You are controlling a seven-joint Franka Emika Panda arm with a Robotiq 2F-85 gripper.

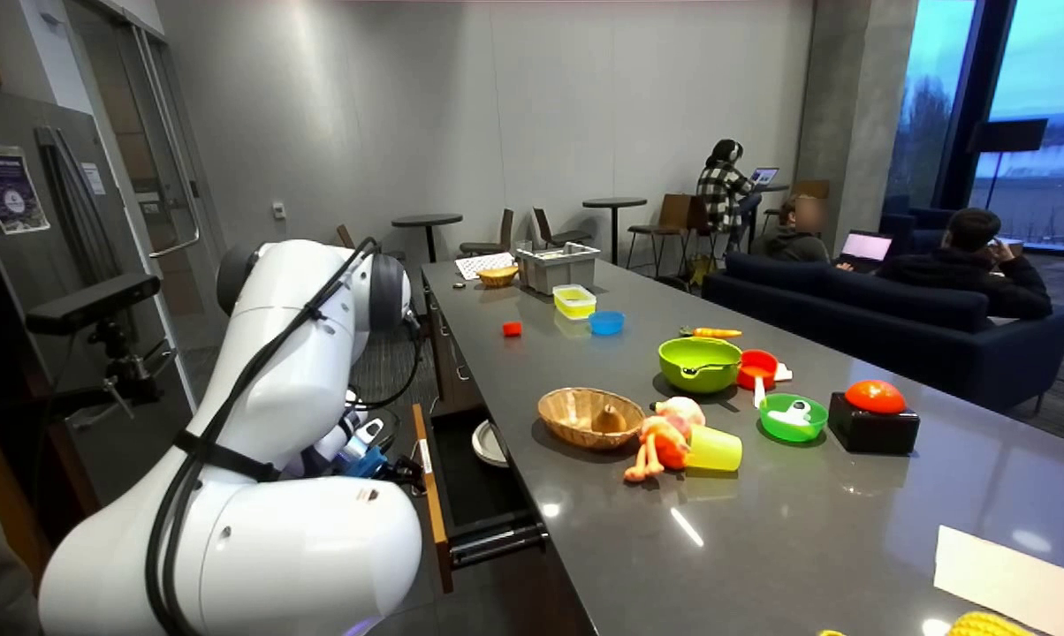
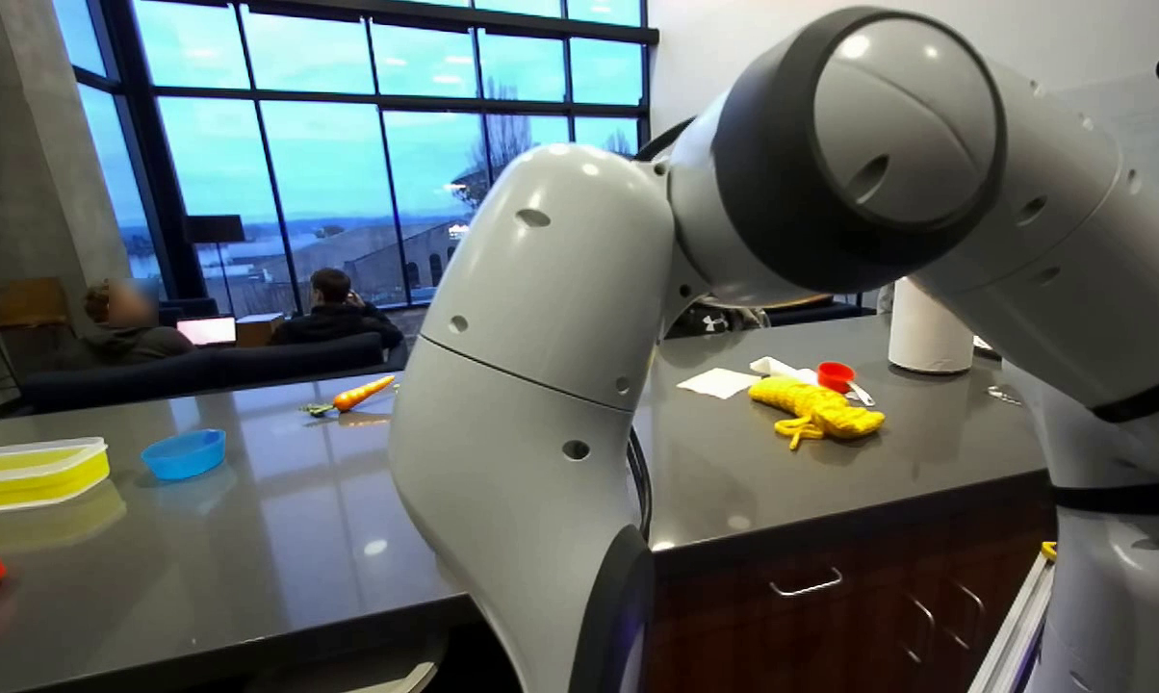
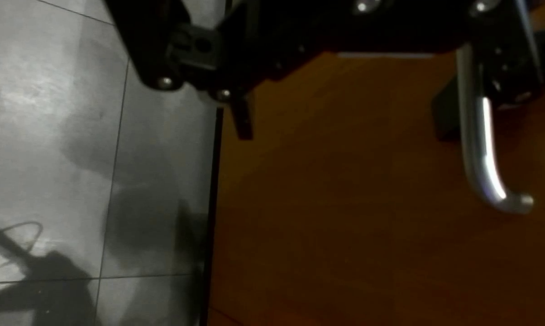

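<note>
Black two-finger gripper (image 3: 345,129): jaws spread wide. Just at one side, curved silvery metal handle (image 3: 479,151); contact hard to judge in dim wrist view. Handle sits on front of orange-brown wooden drawer (image 3: 345,217), already standing open, not closed; round white dish (image 1: 488,444) inside. Above, glossy dark-grey countertop (image 1: 638,548) bears tan woven basket (image 1: 576,435).

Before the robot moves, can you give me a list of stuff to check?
1. Drawer open: ok, it sticks out.
2. Nothing inside it: not ok, a white dish lies there.
3. Tool open: ok, spread wide.
4. Tool touching the silver handle: cannot tell; they overlap in the wrist view.
5. Seated people away from the arm: ok, they're beyond the counter.
</note>
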